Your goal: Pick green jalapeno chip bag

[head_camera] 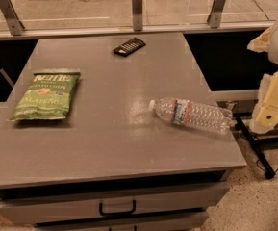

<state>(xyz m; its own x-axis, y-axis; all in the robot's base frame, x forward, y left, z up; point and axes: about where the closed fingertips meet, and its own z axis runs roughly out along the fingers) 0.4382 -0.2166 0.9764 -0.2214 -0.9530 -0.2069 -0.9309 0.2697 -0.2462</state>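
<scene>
When taking inventory of the table (109, 143), count three loose items: one bag (44, 95), one bottle (191, 114), one snack bar. Find the bag, green with white lettering, lying flat near the left edge, about midway between the near and far sides. Find the bottle, clear with a white cap, lying on its side near the right edge, cap pointing left. Find the snack bar, black, at the far side, close to centre. Note all three well apart, none touching another. Count two drawer handles (117, 208) on the near face below the top, and three metal posts (137, 8) along the far rail. Locate one gripper (267, 114) off the table, beyond the right edge, just past the base end of the bottle, with the arm above it cut off by the frame. Record its state, wide or narrow, as wide. Place the bag far to the left of the gripper, well apart, on the opposite side of the table, with the bottle lying between.
</scene>
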